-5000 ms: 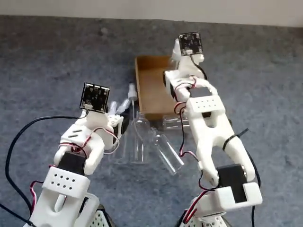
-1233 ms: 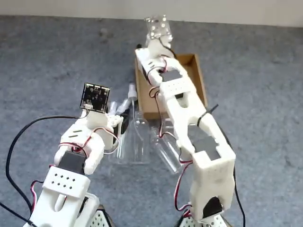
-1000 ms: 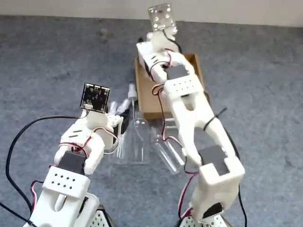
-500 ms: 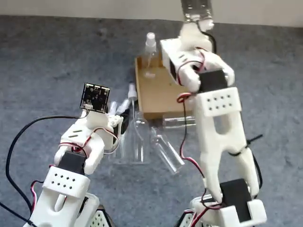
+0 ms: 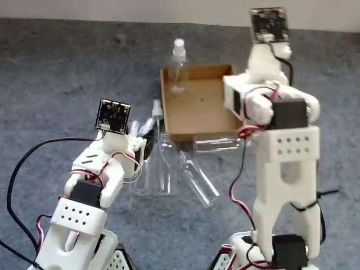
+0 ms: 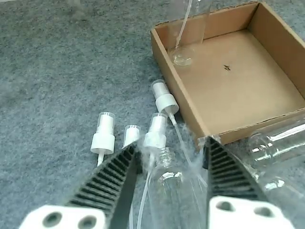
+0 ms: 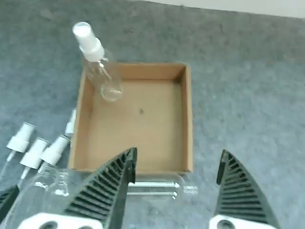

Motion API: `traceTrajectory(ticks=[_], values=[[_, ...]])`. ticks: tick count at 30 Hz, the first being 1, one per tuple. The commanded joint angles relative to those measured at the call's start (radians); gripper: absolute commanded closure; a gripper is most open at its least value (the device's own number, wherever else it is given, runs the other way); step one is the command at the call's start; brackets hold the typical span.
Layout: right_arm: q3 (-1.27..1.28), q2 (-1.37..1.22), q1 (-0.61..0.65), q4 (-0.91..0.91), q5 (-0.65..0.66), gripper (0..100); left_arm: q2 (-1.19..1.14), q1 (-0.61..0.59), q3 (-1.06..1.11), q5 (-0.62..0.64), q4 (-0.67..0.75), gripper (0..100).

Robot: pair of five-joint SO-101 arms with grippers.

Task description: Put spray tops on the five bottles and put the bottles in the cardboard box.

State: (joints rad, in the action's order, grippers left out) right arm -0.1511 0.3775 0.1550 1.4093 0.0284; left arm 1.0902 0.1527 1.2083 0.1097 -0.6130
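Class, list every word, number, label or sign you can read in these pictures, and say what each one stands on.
None can be read.
The cardboard box is plain; the small dark mark on its floor is no legible sign.
The clear bottles and spray tops carry no labels.
The circuit boards on the wrists: any print is too small to read.

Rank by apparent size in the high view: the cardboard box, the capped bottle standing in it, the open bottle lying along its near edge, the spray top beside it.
1. cardboard box
2. capped bottle and open bottle: about alike; the right arm hides the open one's end, so unranked
3. spray top
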Motion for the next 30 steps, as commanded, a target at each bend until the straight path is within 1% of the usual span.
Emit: traceTrajectory(ticks=[1, 3, 6, 7, 11, 14, 17, 19, 21, 25, 27, 30], values=[[-0.03, 0.077, -0.07, 0.056, 0.009, 77.7, 0.001, -0.013, -0.013, 0.006, 0.02, 84], [-0.03, 0.093, -0.101, 0.087, 0.029, 77.7, 0.005, -0.013, -0.016, 0.006, 0.018, 84], [-0.028, 0.104, -0.12, 0.14, 0.123, 77.7, 0.004, -0.015, -0.059, 0.006, 0.008, 84], [-0.028, 0.104, -0.12, 0.159, 0.144, 77.7, 0.005, -0.025, -0.062, 0.005, -0.015, 84], [-0.028, 0.097, -0.116, 0.236, 0.18, 77.7, 0.005, -0.127, -0.067, -0.006, -0.121, 83], [-0.013, 0.099, -0.116, 0.266, 0.232, 77.7, 0.007, -0.236, -0.067, -0.086, -0.198, 84], [0.073, 0.107, -0.114, 0.274, 0.327, 77.7, 0.007, -0.334, -0.059, -0.107, -0.262, 83], [0.147, 0.11, -0.114, 0.265, 0.407, 77.7, 0.007, -0.367, -0.042, -0.107, -0.287, 83], [0.223, 0.114, -0.114, 0.265, 0.48, 77.6, 0.007, -0.375, -0.005, -0.107, -0.284, 83], [0.318, 0.105, -0.104, 0.265, 0.555, 77.5, 0.007, -0.377, 0.061, -0.109, -0.269, 83], [0.34, 0.105, -0.058, 0.263, 0.575, 77.4, 0.007, -0.38, 0.087, -0.109, -0.232, 83], [0.349, 0.104, 0.061, 0.248, 0.58, 77.4, 0.007, -0.38, 0.125, -0.11, -0.184, 83]])
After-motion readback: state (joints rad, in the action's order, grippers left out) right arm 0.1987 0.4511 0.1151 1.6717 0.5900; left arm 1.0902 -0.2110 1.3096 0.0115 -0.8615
